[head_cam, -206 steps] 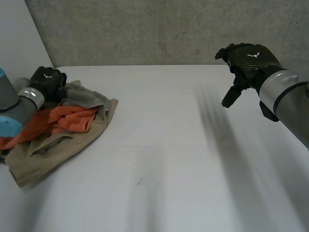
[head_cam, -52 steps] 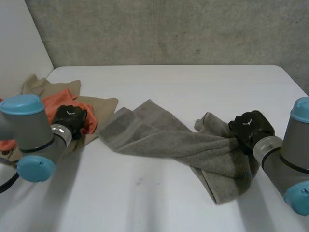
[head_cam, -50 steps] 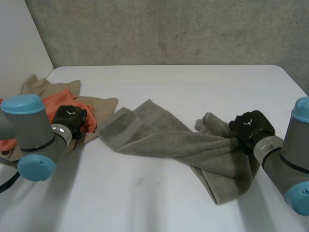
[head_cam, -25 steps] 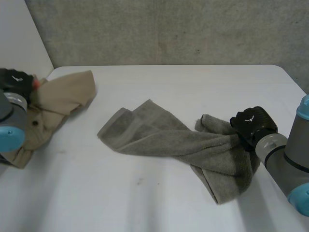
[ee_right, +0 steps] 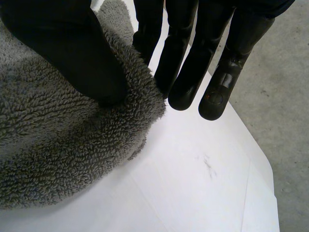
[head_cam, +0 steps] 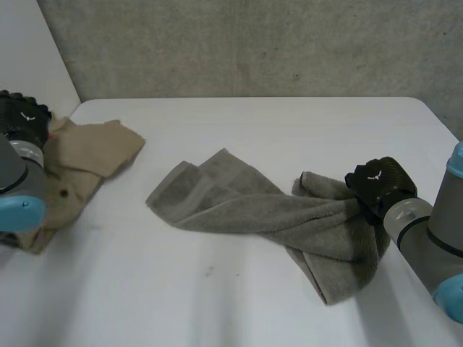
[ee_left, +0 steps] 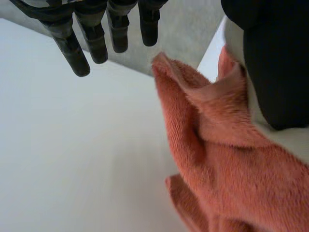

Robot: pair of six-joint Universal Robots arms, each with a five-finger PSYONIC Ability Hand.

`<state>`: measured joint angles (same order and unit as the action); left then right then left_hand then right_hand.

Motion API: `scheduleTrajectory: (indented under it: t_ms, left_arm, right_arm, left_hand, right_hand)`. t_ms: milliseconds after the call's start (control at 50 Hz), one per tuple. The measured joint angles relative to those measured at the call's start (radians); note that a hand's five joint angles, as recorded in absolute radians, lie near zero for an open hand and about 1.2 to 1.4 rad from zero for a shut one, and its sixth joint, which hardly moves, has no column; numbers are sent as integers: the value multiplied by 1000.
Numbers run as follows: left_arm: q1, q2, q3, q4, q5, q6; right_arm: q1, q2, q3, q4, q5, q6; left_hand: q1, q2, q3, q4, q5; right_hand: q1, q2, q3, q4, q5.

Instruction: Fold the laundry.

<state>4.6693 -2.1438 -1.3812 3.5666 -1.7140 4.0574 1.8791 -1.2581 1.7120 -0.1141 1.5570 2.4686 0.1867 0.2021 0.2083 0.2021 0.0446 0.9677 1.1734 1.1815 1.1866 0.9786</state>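
Laundry: one grey towel (head_cam: pixel 246 206) pinched by right hand (head_cam: pixel 376 184); one orange cloth (ee_left: pixel 227 159) at left hand (head_cam: pixel 22 119), hold unclear.

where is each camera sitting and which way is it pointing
Head view: between and behind the arms, looking down at the table and towel; both arms, left hand and right hand show.
Left wrist view: on the left wrist, looking along its own hand at an orange cloth.
Right wrist view: on the right wrist, looking along its own hand, which pinches the towel.
Shared: head and right wrist views both show the towel and right hand.
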Motion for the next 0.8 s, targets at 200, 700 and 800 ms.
scheduleTrajectory:
  t_ms: [200, 700, 800]
  left_arm:
    - [-98, 118, -54, -60, 24, -161]
    - [-526, 50, -160, -296, 313, -466]
    - [-553, -11, -121, -293, 307, -469]
  right_arm:
    - [-1, -18, -4, 0, -1, 9]
    - [2, -120, -12, 7, 8, 12]
    - [3, -125, -9, 7, 8, 13]
  left_hand:
    - [0, -3, 0, 0, 0]
    - [2, -4, 0, 0, 0]
    - [54, 39, 31, 35, 21]
  right_hand:
    - [0, 0, 0, 0, 0]
    - [0, 0, 0, 0, 0]
    - [0, 0, 0, 0, 0]
